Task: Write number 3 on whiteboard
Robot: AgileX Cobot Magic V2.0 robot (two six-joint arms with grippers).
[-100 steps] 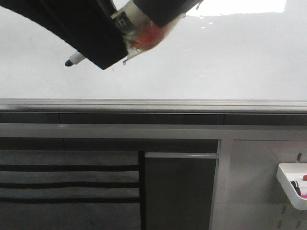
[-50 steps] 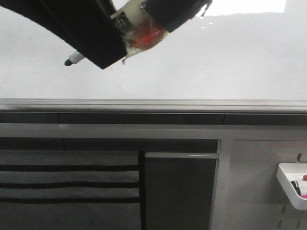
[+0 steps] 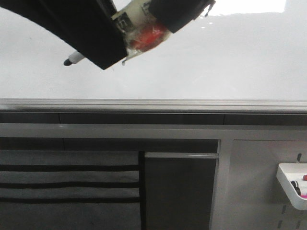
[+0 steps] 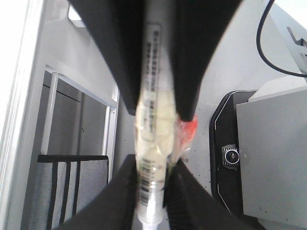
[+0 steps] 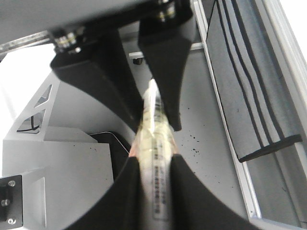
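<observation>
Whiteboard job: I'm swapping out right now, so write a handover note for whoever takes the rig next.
Left end effector: shut on the marker.
Right end effector: also shut on the marker; both hold it at once.
Marker tip is over the whiteboard; contact cannot be told.
Done: marker picked up. No stroke visible on the board.
Left: write the whole 3.

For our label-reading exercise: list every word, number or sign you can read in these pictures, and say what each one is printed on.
None can be read for certain.
Print along the marker barrel: too blurred.
Dark characters on the marker's label in the front view: too blurred.
Whiteboard: no writing visible.
</observation>
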